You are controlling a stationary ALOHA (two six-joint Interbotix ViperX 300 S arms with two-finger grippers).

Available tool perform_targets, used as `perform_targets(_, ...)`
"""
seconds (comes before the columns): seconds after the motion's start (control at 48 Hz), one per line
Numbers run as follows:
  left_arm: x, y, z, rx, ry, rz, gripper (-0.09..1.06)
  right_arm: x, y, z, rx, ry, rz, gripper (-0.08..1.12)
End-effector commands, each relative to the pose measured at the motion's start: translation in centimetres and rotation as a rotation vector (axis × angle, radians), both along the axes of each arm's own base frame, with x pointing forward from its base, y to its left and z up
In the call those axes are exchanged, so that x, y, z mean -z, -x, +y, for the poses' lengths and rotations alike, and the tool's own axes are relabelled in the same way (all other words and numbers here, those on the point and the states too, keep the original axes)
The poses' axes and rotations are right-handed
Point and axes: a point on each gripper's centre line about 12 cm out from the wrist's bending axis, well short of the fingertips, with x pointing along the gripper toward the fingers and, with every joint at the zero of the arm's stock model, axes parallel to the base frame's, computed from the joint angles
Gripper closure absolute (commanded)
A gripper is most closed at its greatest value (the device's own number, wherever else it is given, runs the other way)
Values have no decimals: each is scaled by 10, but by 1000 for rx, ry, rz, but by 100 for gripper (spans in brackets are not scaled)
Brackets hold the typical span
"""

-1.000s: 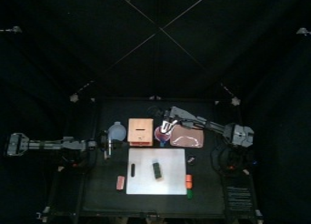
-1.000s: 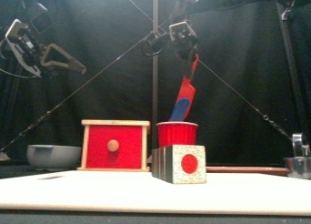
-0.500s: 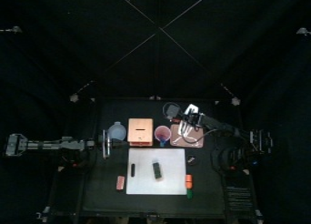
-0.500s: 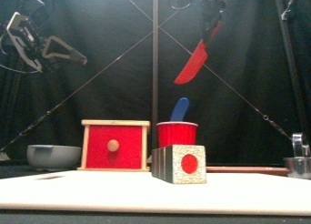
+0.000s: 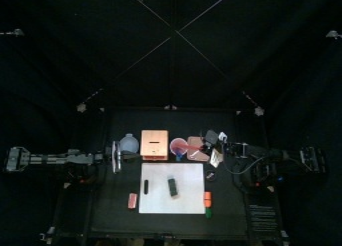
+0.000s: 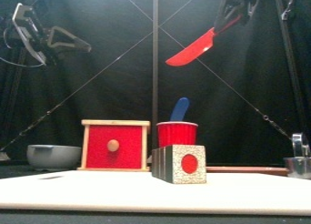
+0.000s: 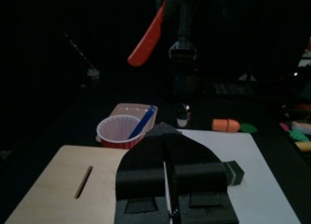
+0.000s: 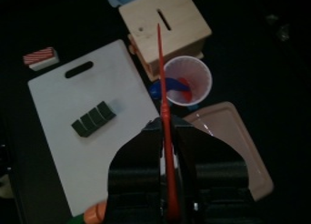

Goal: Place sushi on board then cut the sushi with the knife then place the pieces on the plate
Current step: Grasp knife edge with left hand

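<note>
Front view: right gripper (image 6: pixel 237 4) pinches the red knife (image 6: pixel 195 49), likely light and stiff, by its handle; left gripper (image 7: pixel 165 144) jaws closed, empty.

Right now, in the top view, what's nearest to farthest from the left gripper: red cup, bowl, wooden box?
From the left gripper:
1. bowl, just behind it, at the table's left.
2. wooden box, next along to the right.
3. red cup, farthest, near the middle.

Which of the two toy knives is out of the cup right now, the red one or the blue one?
The red knife, held up in the air by the right gripper. The blue knife stands in the red cup.
</note>
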Motion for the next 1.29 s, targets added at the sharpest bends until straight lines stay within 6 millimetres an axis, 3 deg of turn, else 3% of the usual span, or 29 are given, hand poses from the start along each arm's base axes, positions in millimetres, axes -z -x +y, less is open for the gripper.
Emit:
perform_targets(0.021,-12,-5,-1,8,-16,-43,99,13,6,7,-49,6,-72,62)
perform_targets(0.146,-6,-10,-10,53,-11,-13,97,35,7,16,-111,22,-120,62)
perform_targets(0.292,2,-19,-26,124,-4,25,87,52,3,22,-157,30,-164,62)
perform_targets(0.458,11,-32,-39,171,13,78,63,70,-5,32,-219,26,-198,62)
perform_targets(0.792,31,-49,-40,166,30,163,16,106,-28,47,-327,63,-181,62)
perform_targets(0.917,31,-52,-39,157,48,173,10,111,-35,48,-335,53,-204,62)
perform_targets(1.292,60,-84,-44,154,89,399,10,120,-55,46,-331,44,-180,62)
